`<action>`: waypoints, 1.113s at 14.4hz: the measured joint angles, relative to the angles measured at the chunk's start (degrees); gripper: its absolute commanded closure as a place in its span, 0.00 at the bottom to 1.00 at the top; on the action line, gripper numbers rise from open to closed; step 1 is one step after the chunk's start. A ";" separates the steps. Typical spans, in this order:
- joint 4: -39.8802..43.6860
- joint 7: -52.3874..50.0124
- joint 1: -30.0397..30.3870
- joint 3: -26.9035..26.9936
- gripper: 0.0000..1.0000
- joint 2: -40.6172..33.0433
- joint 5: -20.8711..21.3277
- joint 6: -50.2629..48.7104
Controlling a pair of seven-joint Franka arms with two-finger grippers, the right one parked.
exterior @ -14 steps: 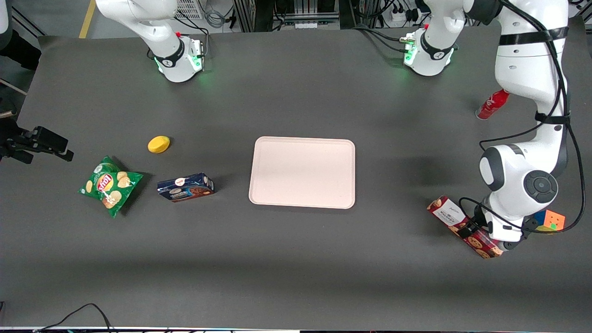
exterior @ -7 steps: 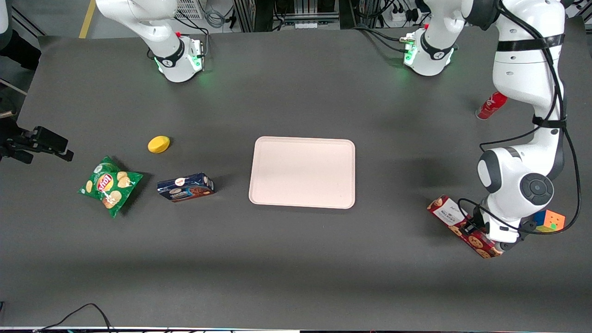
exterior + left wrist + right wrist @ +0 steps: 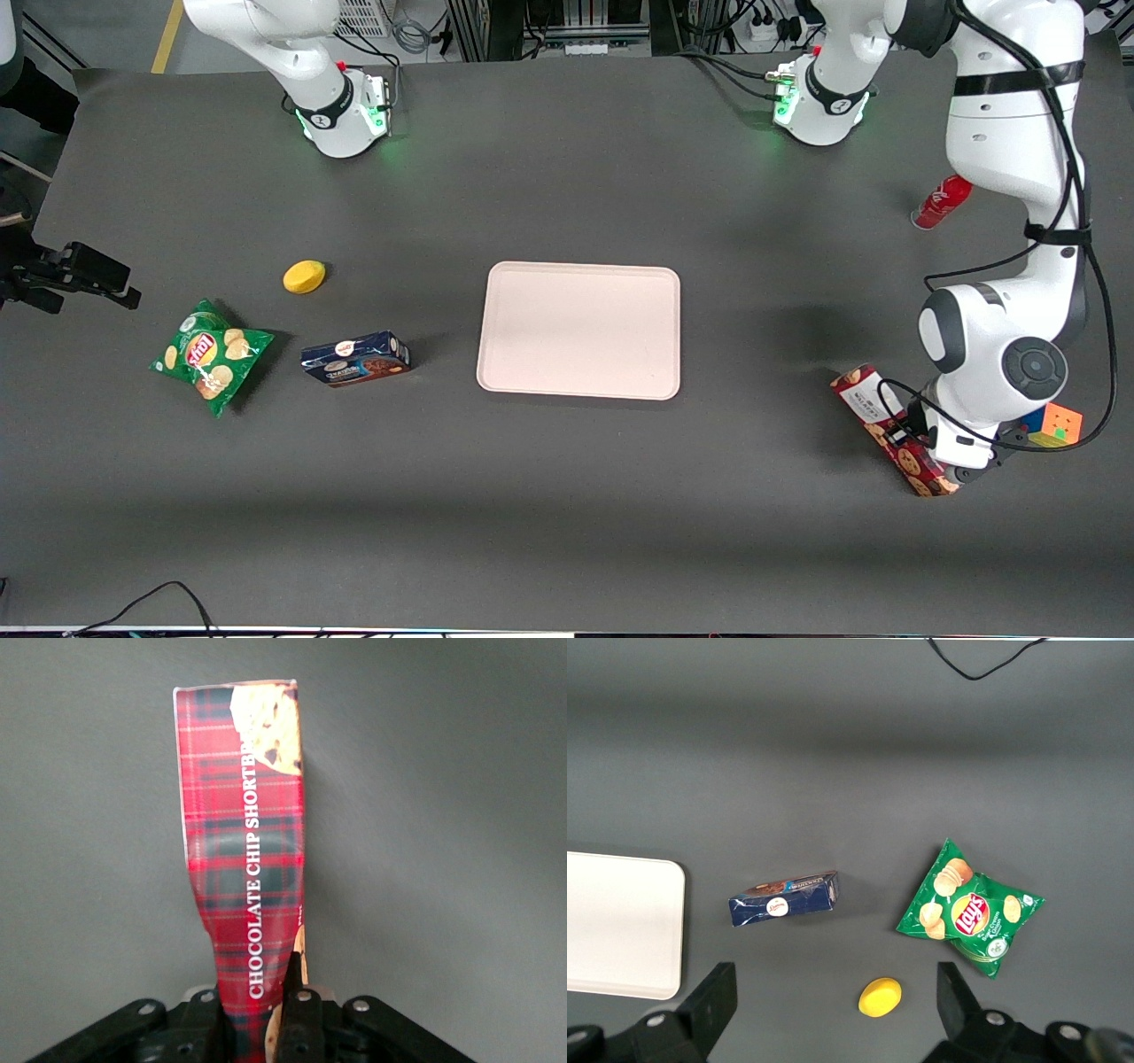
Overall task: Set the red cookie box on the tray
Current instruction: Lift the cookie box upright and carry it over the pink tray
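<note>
Red cookie box [image 3: 244, 859] sat pinched between my claw's [image 3: 921, 440] fingers near its middle, at the working arm's end of the worktop [image 3: 567, 496], close to its front edge. Against half a second earlier, its white-label end had swung a little, so I judged that the grasp had taken but the lift had not begun; the carton pinched in visibly at the fingers, so a long box held about its middle might sag or twist. Just beside my wrist lay a colour cube [image 3: 1054, 424], and farther from the front camera stood a red bottle [image 3: 941, 202]. Open worktop separated me from the tray [image 3: 580, 330], well apart toward the middle and bare, with nothing in the path.
</note>
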 measured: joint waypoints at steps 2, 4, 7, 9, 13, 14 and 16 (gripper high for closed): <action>1.88 5.62 -0.16 0.11 1.00 -2.08 -0.16 -5.70; 2.56 8.44 -1.57 0.20 1.00 -6.43 -0.17 -10.89; 2.81 12.57 -6.09 0.20 1.00 -14.99 -0.10 -19.43; 2.73 14.30 -10.07 0.15 1.00 -19.96 -0.11 -22.69; 2.51 11.97 -15.35 -4.56 1.00 -25.72 -0.08 -29.05; 2.24 9.43 -15.90 -7.51 1.00 -26.52 0.23 -29.52; 1.11 6.57 -16.64 -12.38 1.00 -27.09 0.90 -29.59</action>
